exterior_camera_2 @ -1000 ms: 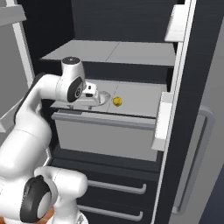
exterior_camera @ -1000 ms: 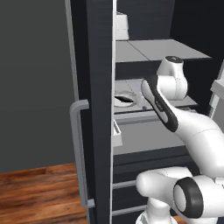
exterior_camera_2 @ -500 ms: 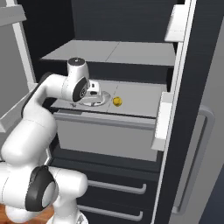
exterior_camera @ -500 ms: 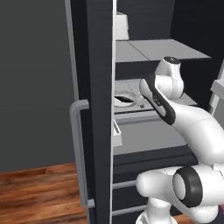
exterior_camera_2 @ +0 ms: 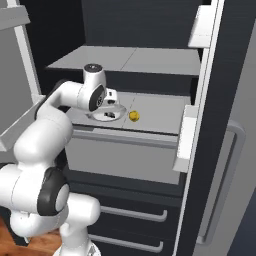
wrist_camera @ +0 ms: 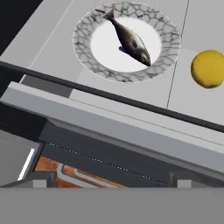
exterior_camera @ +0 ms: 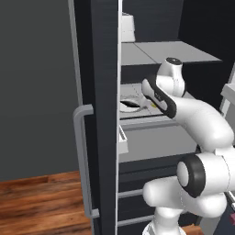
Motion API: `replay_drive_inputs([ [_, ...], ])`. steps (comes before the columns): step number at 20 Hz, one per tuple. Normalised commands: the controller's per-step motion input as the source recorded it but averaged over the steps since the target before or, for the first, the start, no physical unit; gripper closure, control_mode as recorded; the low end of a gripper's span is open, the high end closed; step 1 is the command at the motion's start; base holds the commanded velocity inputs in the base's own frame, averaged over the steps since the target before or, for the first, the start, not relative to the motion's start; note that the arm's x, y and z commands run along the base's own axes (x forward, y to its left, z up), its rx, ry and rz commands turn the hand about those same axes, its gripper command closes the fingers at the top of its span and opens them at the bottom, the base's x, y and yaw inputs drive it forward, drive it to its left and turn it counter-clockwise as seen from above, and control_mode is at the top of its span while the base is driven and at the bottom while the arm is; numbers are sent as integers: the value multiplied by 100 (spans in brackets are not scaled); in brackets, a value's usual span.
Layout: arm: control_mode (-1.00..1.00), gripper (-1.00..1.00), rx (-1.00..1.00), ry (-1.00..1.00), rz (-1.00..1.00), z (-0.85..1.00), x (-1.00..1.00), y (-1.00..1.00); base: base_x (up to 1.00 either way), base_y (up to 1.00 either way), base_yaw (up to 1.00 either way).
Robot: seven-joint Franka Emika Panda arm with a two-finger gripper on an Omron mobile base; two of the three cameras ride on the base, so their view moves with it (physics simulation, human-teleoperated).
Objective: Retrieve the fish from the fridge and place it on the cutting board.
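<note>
1. Left base: fridge (exterior_camera: 103, 69) open; plate (exterior_camera: 130, 104) on middle shelf, arm reaching further in than before.
2. Right base: yellow ball (exterior_camera_2: 134, 116) beside plate; wrist nearer it.
3. Hand: fish (wrist_camera: 129, 39) lying diagonally on plate (tail upper-left, head lower-right); jaws spread wide, holding nothing.

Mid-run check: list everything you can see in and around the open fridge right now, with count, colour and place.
fish: one, dark grey, lying on the plate
plate: one, white with grey marbled rim, on the middle shelf
round fruit: one, yellow, on the shelf beside the plate, apart from it
fridge: one, black, doors open, light grey shelves
bar handles: four, grey, one on each door and two on the drawers below
wood floor: brown, left of fridge
arm: white, reaching to the shelf
gripper: open, above the plate
</note>
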Motion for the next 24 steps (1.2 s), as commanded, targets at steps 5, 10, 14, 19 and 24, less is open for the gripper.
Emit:
replay_drive_inputs([
  [5,-100,-100,0,0,0,-11,46,0,0,0,0],
  [10,-100,-100,0,0,0,-13,36,1,0,0,0],
  [14,-100,-100,0,0,0,-10,28,3,0,0,0],
  [19,-100,-100,0,0,0,-15,38,17,0,0,0],
  [24,-100,-100,0,0,0,-21,34,17,0,0,0],
])
